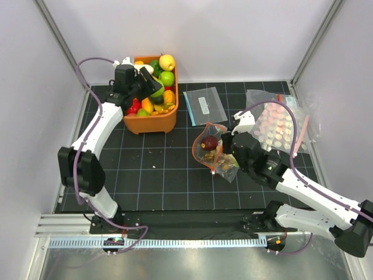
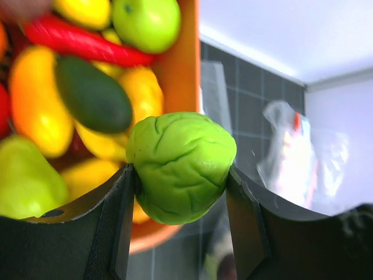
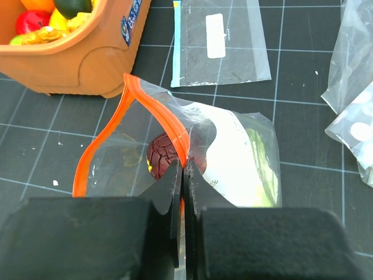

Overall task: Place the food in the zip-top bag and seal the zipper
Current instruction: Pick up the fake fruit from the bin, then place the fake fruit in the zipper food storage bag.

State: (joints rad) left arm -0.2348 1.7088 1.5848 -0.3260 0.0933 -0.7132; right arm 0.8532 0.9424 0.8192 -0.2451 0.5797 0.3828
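Note:
My left gripper (image 1: 152,86) is shut on a wrinkled green toy vegetable (image 2: 180,166) and holds it over the right side of the orange basket (image 1: 149,123). Its black fingers (image 2: 111,227) press the ball from both sides. My right gripper (image 3: 184,169) is shut on the orange-red zipper (image 3: 169,125) of the clear zip-top bag (image 3: 233,157), holding its mouth open at the mat's centre. In the top view the right gripper (image 1: 226,144) is at the bag's (image 1: 211,150) right edge. A dark red cracked toy fruit (image 3: 163,157) and tan pieces (image 1: 222,164) lie inside the bag.
The basket holds several toy fruits, among them a green apple (image 2: 145,20), a red chilli (image 2: 81,44) and a dark avocado (image 2: 93,93). A flat clear bag with blue edge and white label (image 1: 205,105) lies behind. A bag of pink discs (image 1: 278,127) sits right.

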